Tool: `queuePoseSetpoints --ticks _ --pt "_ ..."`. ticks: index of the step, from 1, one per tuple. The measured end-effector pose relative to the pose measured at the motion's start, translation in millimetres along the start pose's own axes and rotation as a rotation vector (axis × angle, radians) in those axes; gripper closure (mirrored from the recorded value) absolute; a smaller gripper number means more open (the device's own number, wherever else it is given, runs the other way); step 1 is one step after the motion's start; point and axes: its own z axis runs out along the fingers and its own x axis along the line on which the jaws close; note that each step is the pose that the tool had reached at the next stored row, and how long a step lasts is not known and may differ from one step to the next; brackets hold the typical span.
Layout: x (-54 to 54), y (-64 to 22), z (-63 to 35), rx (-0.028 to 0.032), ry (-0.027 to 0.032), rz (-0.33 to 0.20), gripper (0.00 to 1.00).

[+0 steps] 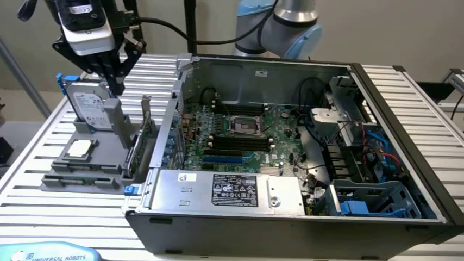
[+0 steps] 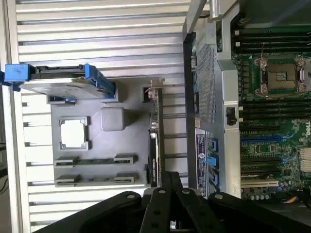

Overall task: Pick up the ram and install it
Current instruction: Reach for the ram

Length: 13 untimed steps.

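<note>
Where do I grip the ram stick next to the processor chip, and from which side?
Grip the ram stick across its two flat faces at mid-length, coming straight down from above. It stands on edge in the grey holder, long top edge exposed, and grey clips cover both ends, so likely only the middle is free.

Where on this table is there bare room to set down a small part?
Bare slats: the table on the near side of the gray holder, and the strip at the exterior view's right of the computer case. Crowded: the holder itself, and the narrow gap between it and the case, where an expansion card stands.
</note>
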Motion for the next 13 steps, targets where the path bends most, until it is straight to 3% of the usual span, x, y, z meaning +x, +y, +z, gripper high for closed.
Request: queuePoseSetpoints --ticks 13 --pt "58.9 -9.2 1.2 0.0000 0.0000 0.000 0.89"
